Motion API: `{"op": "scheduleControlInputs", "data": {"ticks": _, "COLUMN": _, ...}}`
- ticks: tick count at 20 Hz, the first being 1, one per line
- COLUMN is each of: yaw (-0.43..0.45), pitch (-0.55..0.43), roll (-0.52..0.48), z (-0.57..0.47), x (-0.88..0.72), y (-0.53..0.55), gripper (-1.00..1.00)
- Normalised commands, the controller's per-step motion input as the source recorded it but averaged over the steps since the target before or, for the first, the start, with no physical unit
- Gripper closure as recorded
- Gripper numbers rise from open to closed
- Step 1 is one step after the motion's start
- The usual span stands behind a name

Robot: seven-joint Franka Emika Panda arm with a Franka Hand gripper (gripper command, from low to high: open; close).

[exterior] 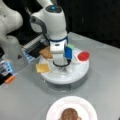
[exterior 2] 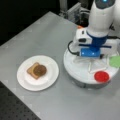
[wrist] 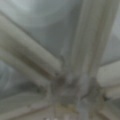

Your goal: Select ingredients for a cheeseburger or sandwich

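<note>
Brown and round, the patty (exterior 2: 39, 70) lies flat on a tan bread slice (exterior 2: 32, 71) on the white plate (exterior 2: 26, 83); the slice sits cornerwise, one corner pointing to a front view's left. This half-built sandwich rests near the front edge of the grey worktop (exterior 2: 37, 32), well apart from the white round tray (exterior: 72, 75). On the tray, the yellow cheese square (exterior: 43, 67) lies flat at the rim on a front view's left, its edges roughly square to the picture, and a second bread slice (exterior: 45, 52) lies just behind it, partly hidden by the arm. A red round piece (exterior: 83, 56) and a green piece (exterior 2: 115, 61) lie on the tray's other side. The claw (exterior: 60, 65) hangs low over the tray's middle, beside the cheese but apart from it; whether it is wide or narrow cannot be told. The wrist view shows only pale ribs (wrist: 85, 50) meeting at a hub, very close.
</note>
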Motion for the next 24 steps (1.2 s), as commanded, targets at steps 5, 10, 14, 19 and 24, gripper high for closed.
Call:
{"op": "scheduleControlInputs", "data": {"ticks": 5, "yaw": 0.205, "pitch": -0.102, "roll": 0.093, "z": -0.13, "x": -0.31, "y": -0.16, "gripper": -1.0}}
{"op": "scheduleControlInputs", "data": {"ticks": 10, "yaw": 0.258, "pitch": -0.064, "roll": 0.078, "z": -0.08, "x": -0.25, "y": -0.16, "gripper": -1.0}}
{"op": "scheduleControlInputs", "data": {"ticks": 14, "yaw": 0.293, "pitch": -0.061, "roll": 0.117, "z": -0.09, "x": -0.17, "y": -0.1, "gripper": -1.0}}
{"op": "scheduleControlInputs", "data": {"ticks": 19, "yaw": 0.201, "pitch": -0.056, "roll": 0.13, "z": -0.1, "x": -0.14, "y": -0.05, "gripper": -1.0}}
{"op": "scheduleControlInputs", "data": {"ticks": 24, "yaw": 0.204, "pitch": -0.047, "roll": 0.094, "z": -0.07, "x": -0.07, "y": -0.05, "gripper": -1.0}}
